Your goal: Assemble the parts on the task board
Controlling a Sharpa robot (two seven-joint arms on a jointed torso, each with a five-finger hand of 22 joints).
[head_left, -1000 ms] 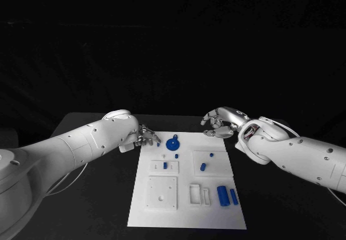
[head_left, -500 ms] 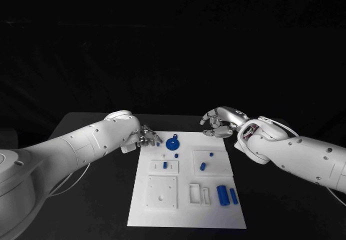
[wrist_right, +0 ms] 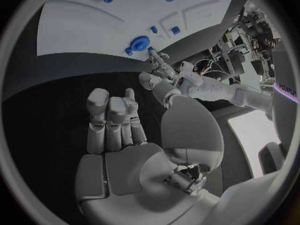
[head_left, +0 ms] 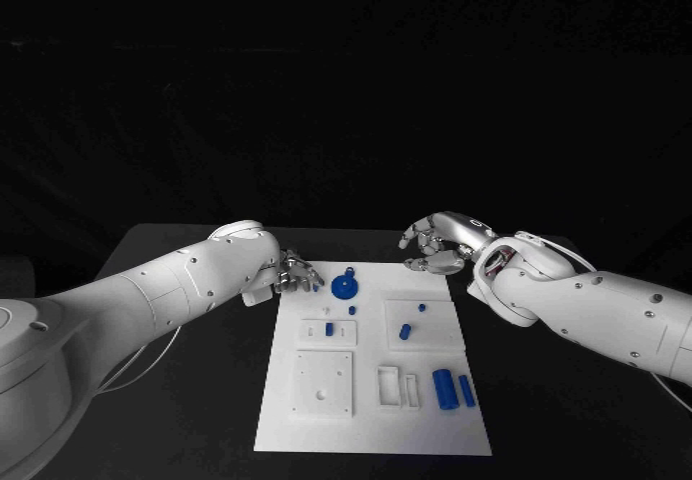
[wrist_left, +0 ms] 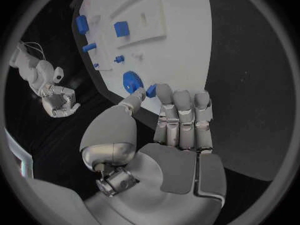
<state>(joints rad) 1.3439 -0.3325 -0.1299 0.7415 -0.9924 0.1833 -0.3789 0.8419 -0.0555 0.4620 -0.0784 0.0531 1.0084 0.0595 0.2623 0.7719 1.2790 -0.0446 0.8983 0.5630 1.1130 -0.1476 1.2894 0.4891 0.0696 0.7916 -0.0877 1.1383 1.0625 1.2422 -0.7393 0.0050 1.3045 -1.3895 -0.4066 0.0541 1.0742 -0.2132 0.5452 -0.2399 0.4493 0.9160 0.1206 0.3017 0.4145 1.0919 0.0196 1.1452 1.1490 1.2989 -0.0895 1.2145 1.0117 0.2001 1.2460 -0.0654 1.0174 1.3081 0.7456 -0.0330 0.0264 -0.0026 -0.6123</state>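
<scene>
At the white task board's (head_left: 375, 420) far left corner, the left hand (head_left: 293, 273) is part open with its fingertips by a small blue part (wrist_left: 151, 90) beside the round blue gear (head_left: 346, 288). Other blue pieces lie loose, so assembly looks barely begun. The right hand (head_left: 440, 245) hovers curled and empty over the black bench (head_left: 173, 400).

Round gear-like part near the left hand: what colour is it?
Blue. The round part shows best in the left wrist view, lying on the white task board.
</scene>
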